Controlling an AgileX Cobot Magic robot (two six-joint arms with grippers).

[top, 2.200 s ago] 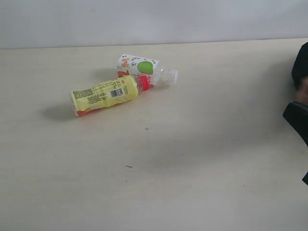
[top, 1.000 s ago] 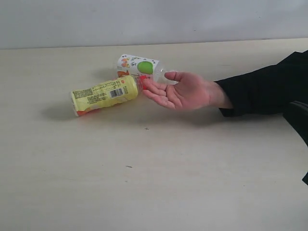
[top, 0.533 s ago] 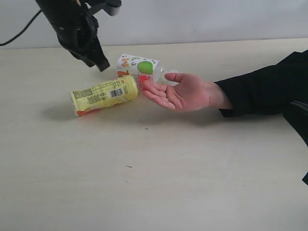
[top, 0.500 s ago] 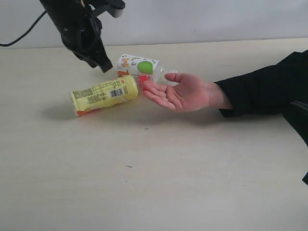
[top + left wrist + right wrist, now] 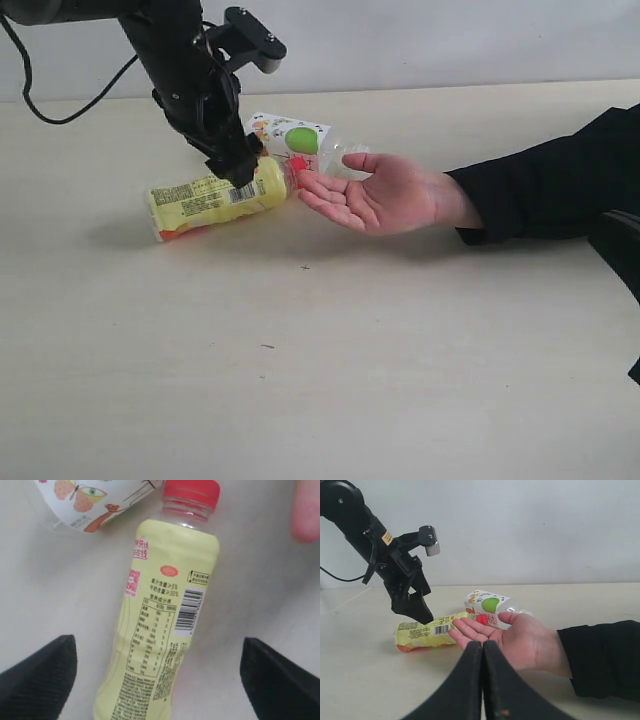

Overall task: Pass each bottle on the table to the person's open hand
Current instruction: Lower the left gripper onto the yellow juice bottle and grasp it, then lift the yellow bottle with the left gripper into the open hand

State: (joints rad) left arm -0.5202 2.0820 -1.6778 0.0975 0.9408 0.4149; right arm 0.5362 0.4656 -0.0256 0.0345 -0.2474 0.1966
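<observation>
Lying on its side on the table [image 5: 320, 380] is the yellow bottle with a red cap [image 5: 210, 197] [image 5: 165, 630] [image 5: 427, 630]. Just behind it rests the white bottle with orange-green print [image 5: 295, 138] [image 5: 95, 500] [image 5: 487, 605]. The person's open hand [image 5: 385, 192] [image 5: 520, 635] is held palm up, its fingertips beside the yellow bottle's cap. My left gripper [image 5: 240, 165] [image 5: 157, 652] [image 5: 420, 611] hangs open just above the yellow bottle, a finger on either side, not touching it. My right gripper [image 5: 483, 647] is shut and empty, well short of the hand.
A black sleeve [image 5: 540, 185] runs from the hand to the right edge. A black cable [image 5: 60, 110] trails behind the left arm at the back left. A pale wall [image 5: 420, 40] rises behind the table's far edge.
The left arm has come down and to the right, from out of view to just over the yellow bottle's neck end. The hand has reached in and both bottles have stayed put.
</observation>
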